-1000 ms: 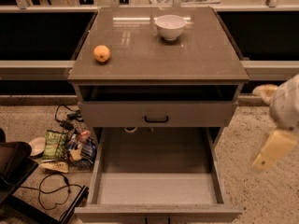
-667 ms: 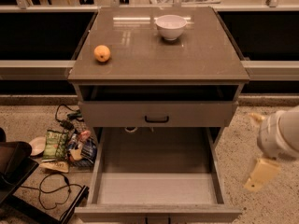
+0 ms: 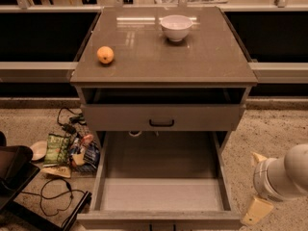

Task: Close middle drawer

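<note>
Gripper [image 3: 258, 186] of mine hangs at the lower right of the frame, just beside the right front corner of the middle drawer [image 3: 161, 192] and not visibly touching it, and it is spread wide open. That drawer sits in the lower centre of the frame, pulled far out from the cabinet below the top drawer [image 3: 192, 117], its grey tray bare and its front at the bottom edge. Up on the tabletop [image 3: 192, 61] an orange [image 3: 105, 55] lies at the left and a white bowl [image 3: 176, 27] stands toward the back, well apart.
</note>
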### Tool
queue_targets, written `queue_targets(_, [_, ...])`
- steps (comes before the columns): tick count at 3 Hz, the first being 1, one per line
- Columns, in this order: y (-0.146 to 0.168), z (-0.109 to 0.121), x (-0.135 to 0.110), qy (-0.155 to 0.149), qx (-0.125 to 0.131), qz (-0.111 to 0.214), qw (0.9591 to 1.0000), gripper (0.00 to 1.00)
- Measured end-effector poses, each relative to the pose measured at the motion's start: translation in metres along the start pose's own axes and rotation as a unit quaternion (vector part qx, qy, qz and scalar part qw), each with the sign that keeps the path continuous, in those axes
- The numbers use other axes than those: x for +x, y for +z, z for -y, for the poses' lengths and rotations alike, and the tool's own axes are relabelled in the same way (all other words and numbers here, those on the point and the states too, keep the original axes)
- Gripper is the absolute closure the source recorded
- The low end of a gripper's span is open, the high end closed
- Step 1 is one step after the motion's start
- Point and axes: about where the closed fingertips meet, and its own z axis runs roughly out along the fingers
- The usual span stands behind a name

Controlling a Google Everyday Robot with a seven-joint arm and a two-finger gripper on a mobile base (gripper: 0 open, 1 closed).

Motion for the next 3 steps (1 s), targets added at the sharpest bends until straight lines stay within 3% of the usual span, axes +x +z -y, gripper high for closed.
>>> queue_targets(2, [-0.005, 0.002, -0.003, -0.003, 0.001, 0.002, 1.0000, 0.00])
queue_targets(3, [0.071, -0.043, 0.036, -0.003, -0.026, -0.015, 0.9996, 0.27])
